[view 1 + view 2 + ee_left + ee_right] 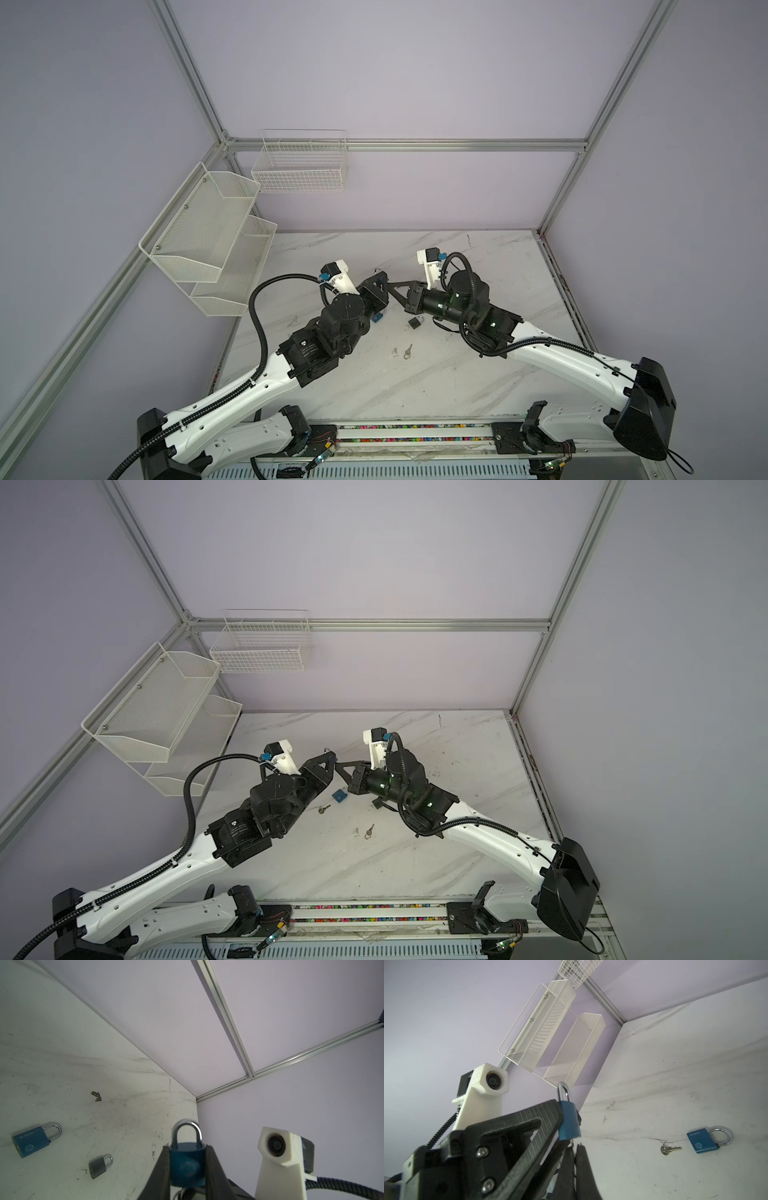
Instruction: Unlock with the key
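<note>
Left wrist view. Operator: what is clamped?

Notes: Your left gripper (187,1148) has its jaws closed on the flat sides of a blue metal padlock with a steel shackle (186,1167). The lock is off the white marble-pattern table (62,1064), and its shackle points away from the wrist.

Operator: And the right side?

Notes: In the right wrist view, your right gripper (575,1148) has its jaws together. The tips sit just under the held lock's bottom face, where the keyway should be. A thin sliver shows between tips and lock, but I cannot tell whether it is a key. A small silver key (669,1149) lies loose on the table, just beside a second blue padlock (704,1142). A small grey padlock (99,1165) lies apart from both.

Operator: Handling?

Notes: This is judgement only. The lock looks dense and rigid, and its painted faces are probably slick. Grip the body and never the shackle, which must be free to spring. A key is light, thin and stiff, so pinch it by the bow with the blade in line with the keyway. If you twist off-axis, the lock may turn in your left jaws.
</note>
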